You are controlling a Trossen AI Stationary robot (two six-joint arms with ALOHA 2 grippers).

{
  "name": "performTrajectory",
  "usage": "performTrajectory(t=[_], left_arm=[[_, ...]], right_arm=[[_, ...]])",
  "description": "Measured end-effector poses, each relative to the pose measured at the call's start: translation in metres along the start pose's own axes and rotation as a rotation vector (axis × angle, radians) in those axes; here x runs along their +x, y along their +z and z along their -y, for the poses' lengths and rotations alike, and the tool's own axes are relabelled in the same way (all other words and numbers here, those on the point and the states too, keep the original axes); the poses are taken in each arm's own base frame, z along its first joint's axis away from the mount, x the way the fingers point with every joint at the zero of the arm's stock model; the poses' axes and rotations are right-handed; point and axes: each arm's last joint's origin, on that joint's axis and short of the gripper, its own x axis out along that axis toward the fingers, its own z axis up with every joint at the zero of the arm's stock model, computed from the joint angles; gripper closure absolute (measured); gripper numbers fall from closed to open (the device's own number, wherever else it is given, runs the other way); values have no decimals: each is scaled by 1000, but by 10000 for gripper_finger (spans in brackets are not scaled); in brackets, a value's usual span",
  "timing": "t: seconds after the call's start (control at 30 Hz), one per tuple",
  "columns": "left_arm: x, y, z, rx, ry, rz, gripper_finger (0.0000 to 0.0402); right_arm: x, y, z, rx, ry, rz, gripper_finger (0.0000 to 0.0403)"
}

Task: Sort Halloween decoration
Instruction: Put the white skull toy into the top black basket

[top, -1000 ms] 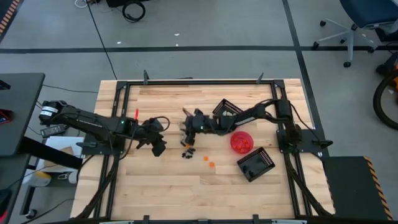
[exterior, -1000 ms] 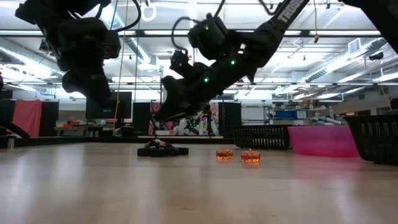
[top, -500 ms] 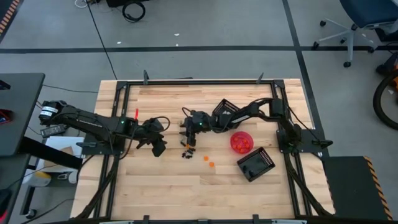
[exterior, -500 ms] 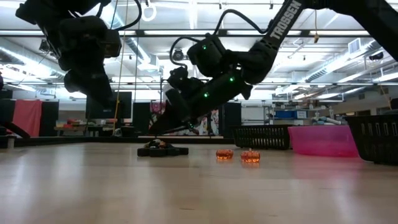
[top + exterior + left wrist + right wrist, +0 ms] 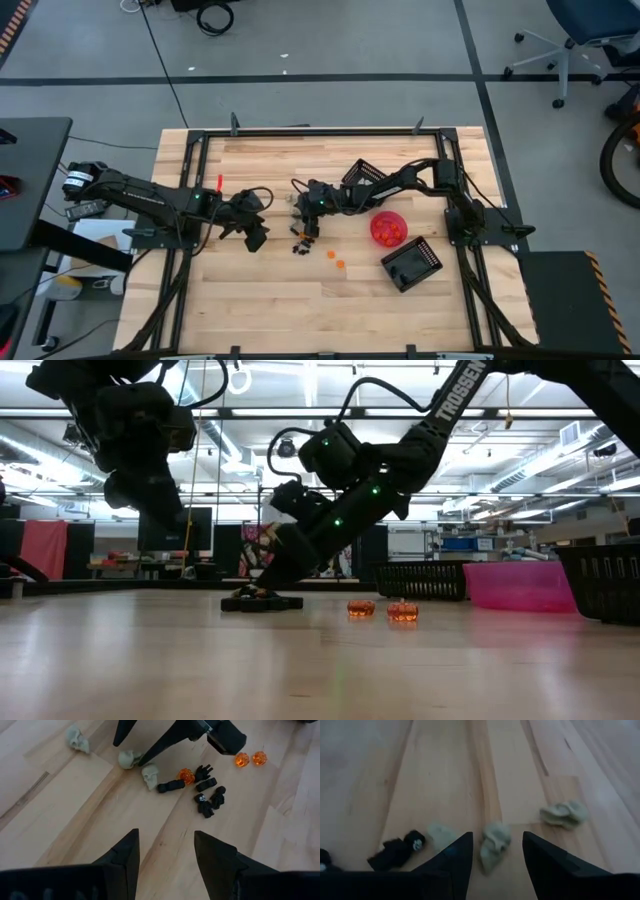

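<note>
Right end effector (image 5: 492, 852): my fingers apart, straddling a pale skull (image 5: 493, 845) on the counter (image 5: 445, 775).
Left end effector (image 5: 165, 850): part open, hovering nearby.
Black trinkets (image 5: 207, 800): clustered beside skulls.

The right gripper (image 5: 304, 208) and the trinkets (image 5: 300, 240) obstruct the table (image 5: 250, 300) centre. The front edge strip offers free passage.

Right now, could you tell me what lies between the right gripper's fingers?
A pale skull lies between the open right gripper's fingers, not yet gripped; the right wrist view shows it.
</note>
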Motion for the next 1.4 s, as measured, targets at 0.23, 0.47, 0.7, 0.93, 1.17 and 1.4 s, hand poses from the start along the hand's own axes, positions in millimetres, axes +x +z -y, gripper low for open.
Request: performTrajectory(t=[0.23,0.47,0.7,0.93,1.17,1.4], left_arm=[[0,1,0,-10,-5,5,239],[0,0,2,-48,-46,-22,239],[0,0,3,-48,-63,-33,239],[0,0,3,-28,-63,-32,239],[1,0,2,4,-53,-28,239],[1,1,2,0,-43,-11,239]], right_arm=[[0,-1,0,-4,-2,-4,250],[-2,-12,-1,-4,-1,-30,301],[-2,-13,-1,6,0,-34,364],[-2,-13,-1,7,-1,-36,397],[-2,-7,-1,76,15,-40,392],[-7,30,-3,97,39,-2,338]])
